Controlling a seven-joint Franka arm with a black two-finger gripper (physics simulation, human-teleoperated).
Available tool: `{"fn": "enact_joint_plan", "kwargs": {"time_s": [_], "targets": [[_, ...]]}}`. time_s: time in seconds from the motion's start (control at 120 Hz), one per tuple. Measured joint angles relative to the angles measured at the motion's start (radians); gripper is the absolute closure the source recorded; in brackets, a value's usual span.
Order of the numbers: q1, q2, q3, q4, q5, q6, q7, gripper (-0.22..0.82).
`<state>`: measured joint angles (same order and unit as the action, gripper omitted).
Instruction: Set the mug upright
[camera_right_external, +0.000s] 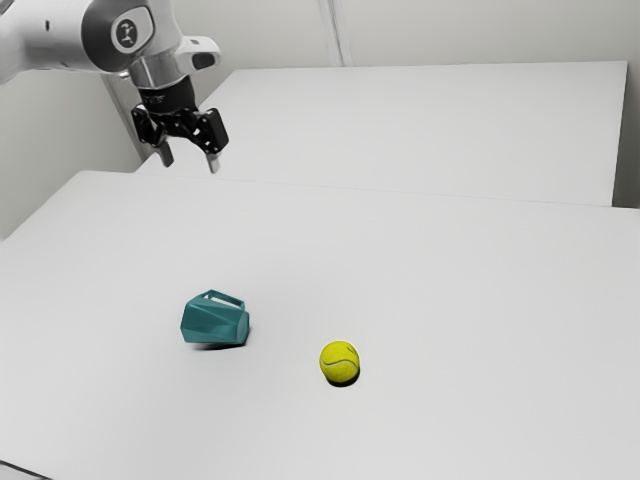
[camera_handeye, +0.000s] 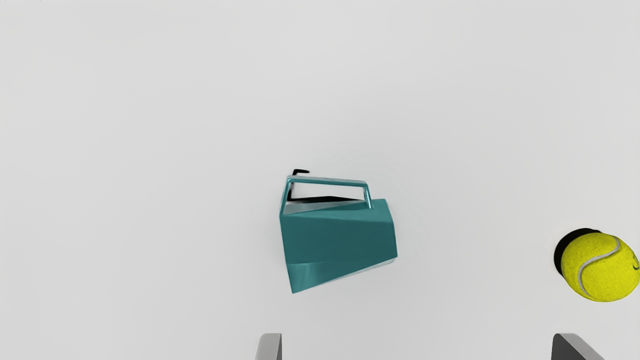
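Note:
High above the table, toward the exterior view's upper left, my gripper (camera_right_external: 191, 163) hangs with its fingers spread and nothing between them. A teal faceted mug (camera_right_external: 214, 320) lies on its side on the table below it, its handle up and its narrower base toward the ball. In the wrist view the mug (camera_handeye: 340, 240) lies beyond the fingertips of my open gripper (camera_handeye: 417, 345), apart from both, with the handle on the side away from them.
A yellow tennis ball (camera_right_external: 340, 362) rests on the white table (camera_right_external: 450, 300), a short way from the mug's base; the wrist view also has the ball (camera_handeye: 600, 267). Behind the table stands another white surface (camera_right_external: 430, 130).

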<state>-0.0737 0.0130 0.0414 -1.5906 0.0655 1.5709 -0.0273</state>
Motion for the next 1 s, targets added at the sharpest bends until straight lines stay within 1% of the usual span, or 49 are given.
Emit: {"fn": "enact_joint_plan", "kwargs": {"time_s": [0.1, 0.367, 0.5, 0.625, 0.792, 1.0], "targets": [[-0.004, -0.003, 0.0, -0.002, 0.0, 0.0, 0.0, 0.02], [-0.008, -0.057, 0.002, -0.059, 0.0, 0.002, 0.0, 0.02], [0.034, -0.076, 0.005, -0.087, -0.001, 0.008, 0.001, 0.02], [0.09, -0.115, 0.016, -0.158, -0.034, 0.028, 0.01, 0.02], [0.111, -0.144, 0.075, -0.266, -0.128, 0.103, 0.05, 0.02], [0.112, -0.168, 0.174, -0.423, -0.313, 0.245, 0.156, 0.02]]}}
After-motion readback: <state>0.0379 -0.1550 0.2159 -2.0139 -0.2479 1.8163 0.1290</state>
